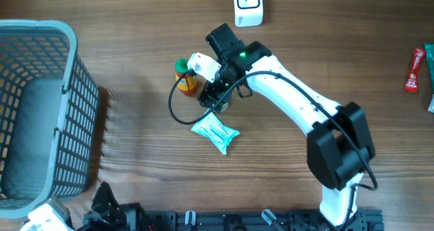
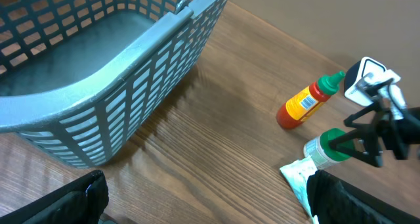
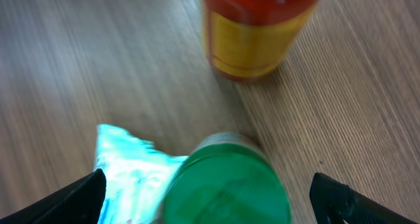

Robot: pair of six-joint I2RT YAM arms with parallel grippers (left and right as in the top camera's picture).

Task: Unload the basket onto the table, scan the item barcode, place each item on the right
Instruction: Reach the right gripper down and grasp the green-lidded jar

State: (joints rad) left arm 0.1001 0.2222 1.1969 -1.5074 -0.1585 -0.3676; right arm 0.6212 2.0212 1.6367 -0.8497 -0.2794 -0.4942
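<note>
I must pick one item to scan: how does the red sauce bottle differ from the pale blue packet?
The red sauce bottle stands upright; the pale blue packet lies flat. The bottle is red with a yellow label; the packet is pale blue and white. Both rest on the wooden table.

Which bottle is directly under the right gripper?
The pale bottle with the wide green cap, beside the teal packet; the red sauce bottle stands clear of the right gripper.

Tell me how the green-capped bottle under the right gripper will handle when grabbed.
The green-capped bottle stands upright and looks narrow, so a sideways nudge would probably tip it. Its round cap may twist or slip in a pinch. The pouch close beside it might get dragged along.
</note>
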